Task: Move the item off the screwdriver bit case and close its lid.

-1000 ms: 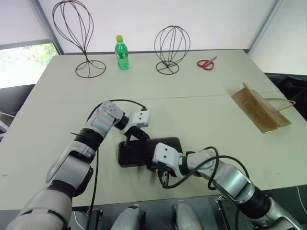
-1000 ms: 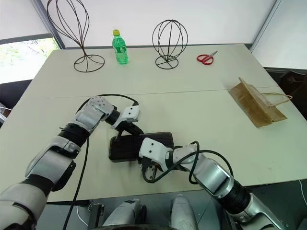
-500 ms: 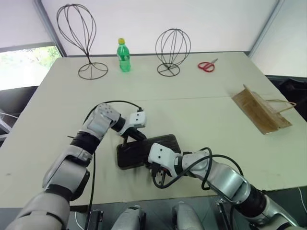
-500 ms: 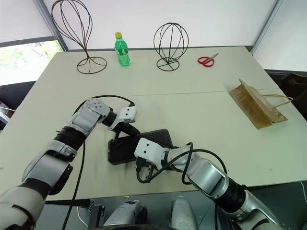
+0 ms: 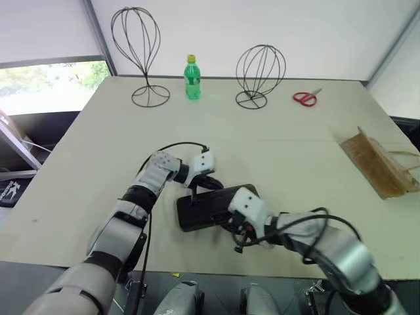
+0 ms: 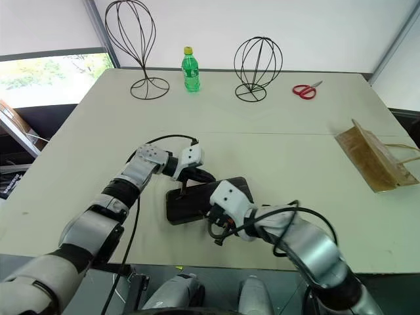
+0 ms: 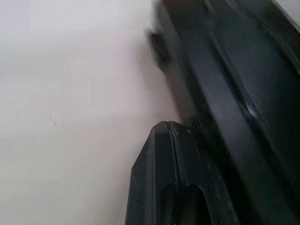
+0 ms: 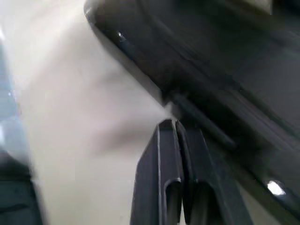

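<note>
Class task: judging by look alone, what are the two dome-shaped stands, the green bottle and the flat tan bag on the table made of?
The two dome-shaped stands: thin dark wire, probably metal, see-through outline. The green bottle: translucent plastic by its look, with a yellow cap. The flat tan bag: matte brown paper, likely kraft, with thin string handles.

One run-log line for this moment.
paper bag: table's right edge, off case | case: lid looks down | left gripper: shut, at far edge | right gripper: shut, at near edge

Screwdriver bit case (image 5: 210, 207): dark, flat, lid down, near front edge of worktop (image 5: 85, 164). Tan paper bag (image 5: 382, 169): lying at right edge, well apart.
</note>
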Controlling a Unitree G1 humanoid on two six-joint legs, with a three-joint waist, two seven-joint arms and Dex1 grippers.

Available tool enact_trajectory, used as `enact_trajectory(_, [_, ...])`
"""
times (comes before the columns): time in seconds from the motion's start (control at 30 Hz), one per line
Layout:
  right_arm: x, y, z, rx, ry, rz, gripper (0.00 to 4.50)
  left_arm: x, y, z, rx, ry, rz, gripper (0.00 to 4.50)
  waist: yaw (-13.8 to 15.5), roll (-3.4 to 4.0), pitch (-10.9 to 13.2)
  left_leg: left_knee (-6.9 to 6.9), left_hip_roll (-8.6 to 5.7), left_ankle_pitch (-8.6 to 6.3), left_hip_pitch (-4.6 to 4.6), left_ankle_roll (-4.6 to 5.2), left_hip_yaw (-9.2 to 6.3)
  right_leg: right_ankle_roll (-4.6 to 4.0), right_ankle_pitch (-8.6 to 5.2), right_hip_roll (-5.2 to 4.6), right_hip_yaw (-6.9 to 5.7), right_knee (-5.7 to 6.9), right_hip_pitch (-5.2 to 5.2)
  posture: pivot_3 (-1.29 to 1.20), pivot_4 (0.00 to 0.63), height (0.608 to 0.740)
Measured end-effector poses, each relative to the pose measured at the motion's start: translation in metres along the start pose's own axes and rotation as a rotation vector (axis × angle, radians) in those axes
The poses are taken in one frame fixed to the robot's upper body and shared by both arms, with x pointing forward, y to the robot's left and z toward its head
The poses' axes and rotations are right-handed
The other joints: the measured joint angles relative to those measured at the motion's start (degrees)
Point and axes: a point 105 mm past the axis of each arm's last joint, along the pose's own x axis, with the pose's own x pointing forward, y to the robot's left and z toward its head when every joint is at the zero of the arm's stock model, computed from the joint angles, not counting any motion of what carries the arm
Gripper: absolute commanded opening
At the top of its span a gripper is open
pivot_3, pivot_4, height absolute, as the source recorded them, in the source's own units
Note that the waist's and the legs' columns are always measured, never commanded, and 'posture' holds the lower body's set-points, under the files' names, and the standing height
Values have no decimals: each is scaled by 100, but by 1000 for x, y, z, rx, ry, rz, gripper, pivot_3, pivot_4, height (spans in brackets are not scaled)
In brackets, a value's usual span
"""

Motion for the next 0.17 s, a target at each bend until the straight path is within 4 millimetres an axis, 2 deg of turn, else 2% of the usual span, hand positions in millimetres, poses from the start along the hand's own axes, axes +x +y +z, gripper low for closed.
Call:
enact_trajectory(0.07, [-23,12,13,34,-114,81,107,-17,17,2,-58,-50,94,0,-90,-22,17,10,7,1,-50,0,6,3,0,0,2,22,-57,0,150,740])
enact_trajectory(0.1, [-30,11,17,48,-149,88,107,-25,23,3,-82,-71,125,0,-163,-22,22,14,9,1,-59,-1,8,3,0,-1,4,39,-76,0,150,740])
enact_trajectory(0.17, [-49,-8,35,50,-245,41,107,-48,36,9,-121,-139,197,0,-280,-22,42,11,19,2,-60,-2,20,3,0,-1,2,37,-81,0,150,740])
